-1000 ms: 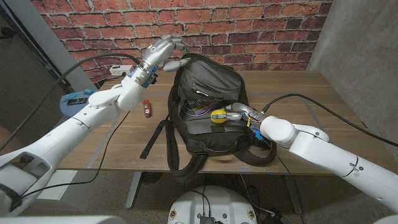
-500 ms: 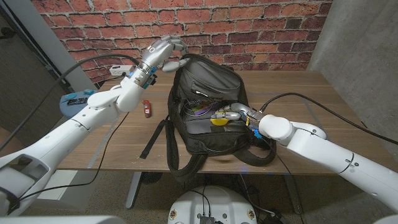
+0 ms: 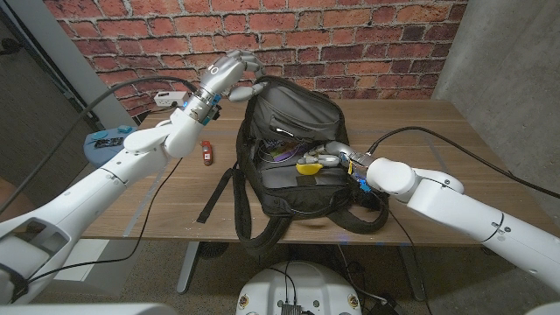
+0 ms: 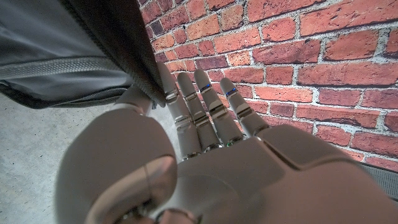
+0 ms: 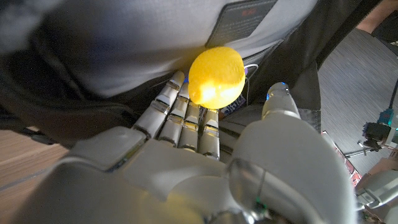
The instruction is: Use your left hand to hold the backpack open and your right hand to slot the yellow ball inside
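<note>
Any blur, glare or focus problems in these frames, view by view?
Head view: sharp and evenly lit, backpack interior dark. Left wrist view: left hand soft up close, bricks sharp. Right wrist view: right hand blurred in foreground, yellow ball bright, slightly overexposed.

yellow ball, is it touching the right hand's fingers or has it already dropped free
Touching. In the right wrist view the yellow ball sits against the right hand's fingertips with no gap, at the backpack opening.

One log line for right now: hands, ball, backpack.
left hand: grips backpack top edge, open | right hand: touches yellow ball at bag mouth | ball: released
</note>
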Available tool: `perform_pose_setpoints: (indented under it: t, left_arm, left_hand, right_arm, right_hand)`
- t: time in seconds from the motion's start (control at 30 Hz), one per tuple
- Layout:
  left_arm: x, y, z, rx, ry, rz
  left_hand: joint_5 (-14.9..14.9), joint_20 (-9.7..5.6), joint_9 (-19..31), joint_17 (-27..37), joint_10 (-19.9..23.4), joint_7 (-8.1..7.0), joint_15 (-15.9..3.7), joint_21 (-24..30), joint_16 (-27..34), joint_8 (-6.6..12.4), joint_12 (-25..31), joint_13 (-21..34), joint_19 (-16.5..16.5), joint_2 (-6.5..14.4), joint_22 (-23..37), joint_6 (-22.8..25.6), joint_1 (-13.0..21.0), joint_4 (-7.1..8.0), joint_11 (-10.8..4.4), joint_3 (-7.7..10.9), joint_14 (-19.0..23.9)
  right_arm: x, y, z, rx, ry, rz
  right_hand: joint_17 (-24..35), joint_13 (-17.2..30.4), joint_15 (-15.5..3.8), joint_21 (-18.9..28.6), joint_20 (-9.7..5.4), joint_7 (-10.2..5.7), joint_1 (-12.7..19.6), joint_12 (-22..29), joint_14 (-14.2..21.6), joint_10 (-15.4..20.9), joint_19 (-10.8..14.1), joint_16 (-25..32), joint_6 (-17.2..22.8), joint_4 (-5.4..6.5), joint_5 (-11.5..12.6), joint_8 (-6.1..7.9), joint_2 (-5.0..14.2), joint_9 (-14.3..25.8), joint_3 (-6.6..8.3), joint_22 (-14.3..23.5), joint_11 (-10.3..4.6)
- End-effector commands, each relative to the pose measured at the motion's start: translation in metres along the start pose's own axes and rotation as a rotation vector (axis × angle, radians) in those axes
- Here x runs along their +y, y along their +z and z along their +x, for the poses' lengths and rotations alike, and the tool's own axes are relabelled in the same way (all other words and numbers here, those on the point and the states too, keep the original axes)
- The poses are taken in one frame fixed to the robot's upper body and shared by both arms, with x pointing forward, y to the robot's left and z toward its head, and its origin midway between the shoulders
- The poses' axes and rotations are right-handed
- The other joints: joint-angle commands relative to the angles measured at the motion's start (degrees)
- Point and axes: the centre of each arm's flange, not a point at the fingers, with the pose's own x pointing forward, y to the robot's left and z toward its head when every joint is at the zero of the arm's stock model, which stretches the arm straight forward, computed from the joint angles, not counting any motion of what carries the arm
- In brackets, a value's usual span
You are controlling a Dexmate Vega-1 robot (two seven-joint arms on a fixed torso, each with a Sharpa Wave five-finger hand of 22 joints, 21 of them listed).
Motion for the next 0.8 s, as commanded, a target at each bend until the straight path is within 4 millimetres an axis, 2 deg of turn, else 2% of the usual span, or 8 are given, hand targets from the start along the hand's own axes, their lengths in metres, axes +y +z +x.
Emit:
perform_pose_setpoints:
  t: [0.03, 0.33, 0.8]
  left_arm:
    - [-0.005, 0.003, 0.000, -0.003, -0.010, -0.014]
    - [-0.006, 0.003, 0.001, -0.004, -0.018, -0.016]
    - [-0.009, 0.004, 0.003, -0.004, -0.018, -0.017]
  left_hand:
    - [0.1, -0.10, -0.1, 0.2, 2.1, 0.26, -0.26, 0.4, -0.1, 0.33, -0.3, 0.1, 0.0, 0.3, 0.2, -0.3, 0.3, -0.03, -1.48, -0.02, 0.5]
    - [0.0, -0.08, -0.1, 0.3, 2.3, 0.32, -0.25, 0.4, -0.1, 0.37, -0.3, 0.0, -0.1, 0.3, 0.2, -0.3, 0.3, -0.02, -1.55, -0.05, 0.5]
    - [0.0, -0.06, -0.1, 0.2, 2.2, 0.28, -0.23, 0.4, -0.2, 0.42, -0.3, 0.1, -0.3, 0.2, 0.2, -0.4, 0.3, -0.06, -1.48, -0.03, 0.5]
  right_arm:
    - [-0.007, 0.007, -0.006, -0.016, -0.023, -0.013]
    - [-0.007, 0.005, -0.003, -0.024, -0.004, -0.009]
    - [-0.011, 0.010, -0.015, -0.029, -0.026, -0.008]
  right_hand:
    - [-0.1, 0.3, 0.08, 0.1, 0.10, 0.22, -0.5, -0.1, -0.2, -0.1, -0.1, -0.2, -0.3, 0.03, 0.4, 0.33, 0.01, 0.0, -0.22, 0.0, -0.11]
    - [-0.1, 0.3, 1.00, 0.0, 0.72, 1.14, -0.9, -1.0, -1.3, -1.7, -1.0, -0.6, -2.6, -0.06, 0.5, -0.17, -0.07, 0.0, -0.47, 0.0, 0.32]
    - [-0.1, 0.4, 1.32, 0.0, 1.01, 1.16, -1.2, -1.5, -1.8, -2.2, -1.5, -0.8, -3.0, -0.07, 0.6, -0.01, -0.05, -0.1, -0.63, 0.1, 0.51]
